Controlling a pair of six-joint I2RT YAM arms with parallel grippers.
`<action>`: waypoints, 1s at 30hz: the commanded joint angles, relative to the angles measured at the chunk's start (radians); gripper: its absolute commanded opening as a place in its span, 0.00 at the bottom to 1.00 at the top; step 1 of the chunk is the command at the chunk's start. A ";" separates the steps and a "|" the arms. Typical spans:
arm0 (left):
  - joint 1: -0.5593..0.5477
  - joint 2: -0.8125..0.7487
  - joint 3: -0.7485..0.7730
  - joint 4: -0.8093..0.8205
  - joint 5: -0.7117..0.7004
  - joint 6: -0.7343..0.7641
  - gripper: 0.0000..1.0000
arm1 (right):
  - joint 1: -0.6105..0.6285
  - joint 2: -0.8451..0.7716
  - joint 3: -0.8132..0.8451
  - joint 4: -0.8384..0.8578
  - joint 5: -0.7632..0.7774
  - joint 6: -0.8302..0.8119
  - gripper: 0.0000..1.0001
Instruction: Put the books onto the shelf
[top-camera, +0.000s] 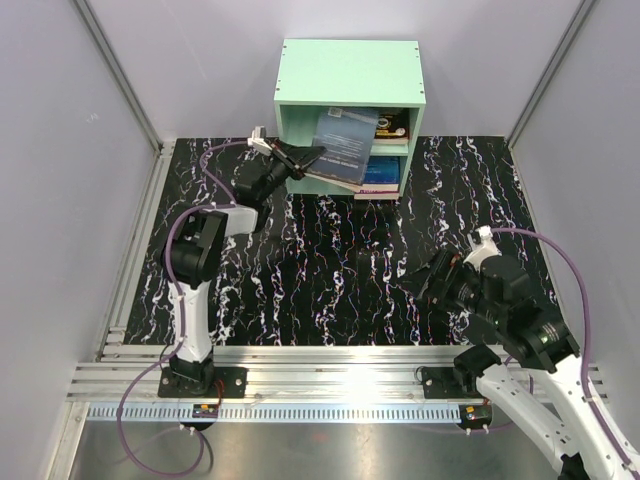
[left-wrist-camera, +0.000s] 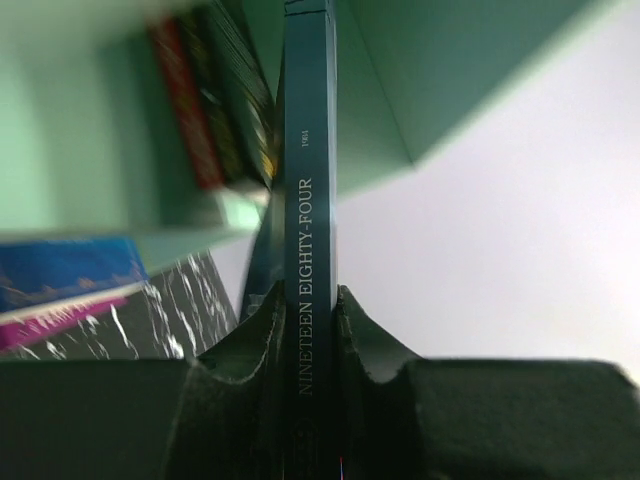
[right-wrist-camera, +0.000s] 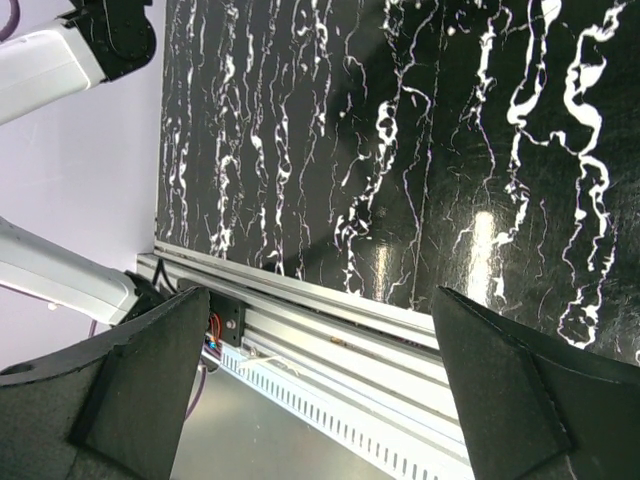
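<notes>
Left jaws clamp the dark blue paperback (top-camera: 345, 140) at the mint-green wooden shelf (top-camera: 350, 70), twelve o'clock. The other books (top-camera: 385, 172) look shelved already. Right jaws gape wide, four o'clock.

Lab test cell, plain panel walls (top-camera: 60, 150), aluminium rail (top-camera: 330, 362), marbled tabletop (top-camera: 330, 275)

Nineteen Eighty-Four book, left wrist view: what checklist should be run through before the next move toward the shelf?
1. Left hand shut on the Nineteen Eighty-Four book, gripped at the spine: ok.
2. Book is at the shelf opening: ok.
3. Book lined up with one compartment, clear of the divider board: cannot tell.
4. Shelved books out of its path: cannot tell.
5. Right hand open, away from the shelf: ok.
</notes>
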 joint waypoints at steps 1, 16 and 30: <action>0.014 -0.002 0.078 0.320 -0.160 -0.098 0.00 | 0.005 0.006 -0.024 0.041 -0.029 0.021 1.00; -0.069 0.035 0.308 -0.108 -0.263 -0.010 0.00 | 0.004 0.001 -0.079 0.086 -0.044 0.032 1.00; -0.222 0.266 0.788 -0.607 -0.497 0.059 0.99 | 0.005 -0.077 -0.073 0.000 -0.023 0.026 1.00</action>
